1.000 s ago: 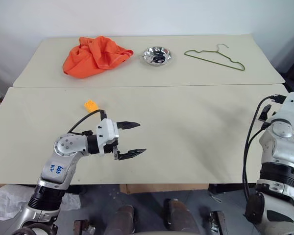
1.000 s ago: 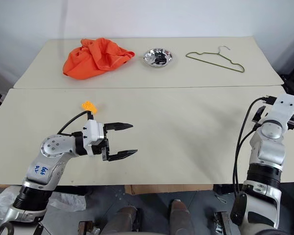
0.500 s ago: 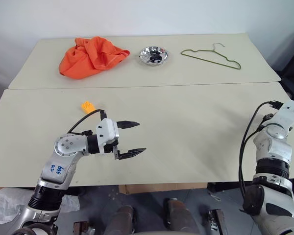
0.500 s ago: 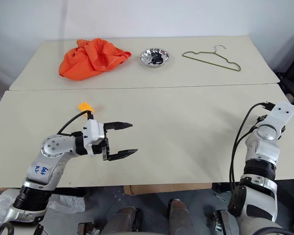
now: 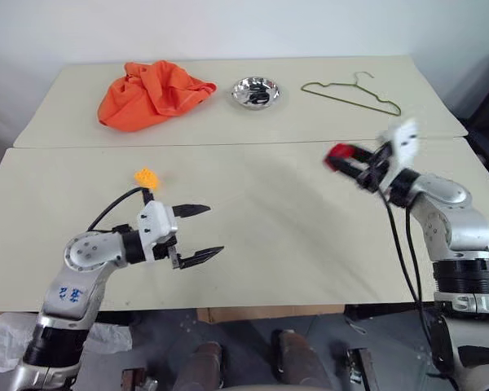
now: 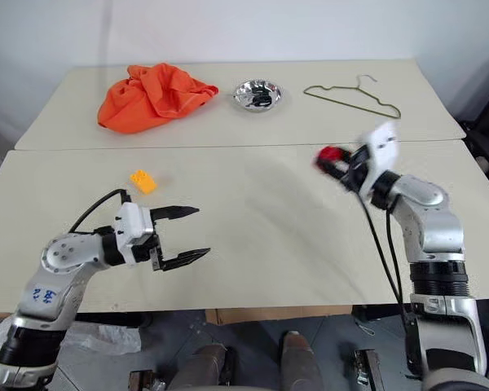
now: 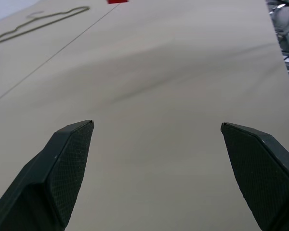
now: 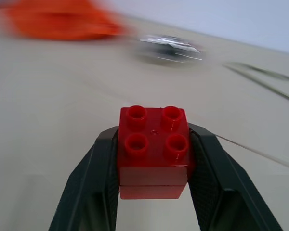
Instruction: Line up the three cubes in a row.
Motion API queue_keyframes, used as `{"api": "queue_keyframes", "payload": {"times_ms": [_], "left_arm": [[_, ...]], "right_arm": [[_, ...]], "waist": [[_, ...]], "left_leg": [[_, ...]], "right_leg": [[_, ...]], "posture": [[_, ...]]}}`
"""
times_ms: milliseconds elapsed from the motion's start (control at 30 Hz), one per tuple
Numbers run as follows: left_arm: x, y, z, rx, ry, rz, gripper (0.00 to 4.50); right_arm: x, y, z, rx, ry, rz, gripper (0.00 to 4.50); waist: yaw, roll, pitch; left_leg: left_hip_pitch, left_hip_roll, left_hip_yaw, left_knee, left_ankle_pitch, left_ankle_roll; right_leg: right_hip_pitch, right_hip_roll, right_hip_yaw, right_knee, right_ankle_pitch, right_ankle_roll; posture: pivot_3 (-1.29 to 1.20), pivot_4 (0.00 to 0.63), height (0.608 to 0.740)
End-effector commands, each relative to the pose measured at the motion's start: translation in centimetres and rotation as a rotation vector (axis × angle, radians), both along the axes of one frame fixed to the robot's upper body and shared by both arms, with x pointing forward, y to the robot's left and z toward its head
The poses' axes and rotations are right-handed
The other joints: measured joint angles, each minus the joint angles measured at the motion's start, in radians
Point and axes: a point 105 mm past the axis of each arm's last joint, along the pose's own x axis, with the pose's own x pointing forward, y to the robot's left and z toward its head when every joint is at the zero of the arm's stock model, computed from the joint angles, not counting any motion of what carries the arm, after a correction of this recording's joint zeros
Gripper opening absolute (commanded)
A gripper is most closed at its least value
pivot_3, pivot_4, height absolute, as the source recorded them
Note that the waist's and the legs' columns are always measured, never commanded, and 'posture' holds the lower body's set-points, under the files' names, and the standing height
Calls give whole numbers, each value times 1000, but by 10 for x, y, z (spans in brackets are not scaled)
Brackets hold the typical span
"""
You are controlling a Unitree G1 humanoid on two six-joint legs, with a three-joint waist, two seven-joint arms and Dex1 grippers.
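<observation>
Red four-stud brick (image 8: 154,149) sits clamped in the right gripper (image 8: 154,159); yellow-orange brick (image 5: 147,176) lies near the wide-spread, empty left gripper (image 5: 197,234) — orange cloth (image 5: 152,91), steel bowl (image 5: 255,90), wire hanger (image 5: 352,93) behind.

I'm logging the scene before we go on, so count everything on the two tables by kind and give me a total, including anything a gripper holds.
Toy bricks: 2, yellow-orange brick and red brick, held by the right gripper
Orange cloth: 1
Metal bowl: 1
Wire hanger: 1
Total: 5
</observation>
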Motion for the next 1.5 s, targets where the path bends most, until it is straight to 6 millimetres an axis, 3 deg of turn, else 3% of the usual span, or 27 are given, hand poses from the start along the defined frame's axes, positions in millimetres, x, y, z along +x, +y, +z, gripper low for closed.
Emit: {"api": "queue_keyframes", "payload": {"times_ms": [33, 233, 467, 933, 1133, 1233, 1367, 1500], "left_arm": [[-10, 3, 7, 7, -30, 15, 4500], [-17, 0, 12, -6, -38, 56, 4500], [-29, 3, 5, 2, 8, 84, 4500], [-26, 5, 4, 7, 16, 81, 4500], [-24, 7, 4, 3, 11, 91, 4500], [-26, 20, 10, -14, -8, 166, 4500], [-33, 45, 34, -118, -94, 332, 4500], [-51, 106, 36, -205, -148, 562, 4500]], "right_arm": [[-24, 26, -25, -166, 59, 298, 1503], [-28, 40, -62, -364, 92, 465, 1503], [-25, 47, -71, -315, 98, 452, 1503], [-24, 23, -84, -280, 64, 435, 1503], [-23, 22, -76, -247, 63, 456, 3432], [-26, 23, -60, -219, -1, 480, 4444], [-37, 22, -40, -159, -71, 522, 4481], [-59, 23, -18, 18, -177, 619, 4481]], "waist": [[4, -1, 0], [22, -1, 1], [23, -1, 1], [26, -1, 1], [24, -1, 1], [17, -1, 1], [14, -1, 1], [16, -1, 1]], "left_leg": [[0, -1, 0, 0, 0, 0], [-1, -2, -1, 1, 0, 0], [-1, -1, -1, 1, -1, -1], [0, -2, -1, 1, -1, -1], [-1, -2, -2, 1, -1, -1], [-1, -1, -2, 1, -1, -1], [-1, 0, -2, 0, -1, -1], [-1, 0, -2, 0, -1, -2]], "right_leg": [[0, -1, 0, 0, 0, 0], [0, -2, 0, -2, 0, 1], [-1, -2, -1, -2, 0, 0], [1, -2, -2, -2, 0, 0], [0, -2, -2, -2, 0, 0], [0, -2, -2, -2, 0, 0], [0, -2, -2, -2, 0, 0], [1, -1, -3, -4, 0, 0]], "posture": [[0, 150, 740], [0, 150, 740], [0, 150, 740], [0, 150, 740], [0, 150, 740], [0, 150, 740], [0, 150, 740], [0, 150, 740]]}}
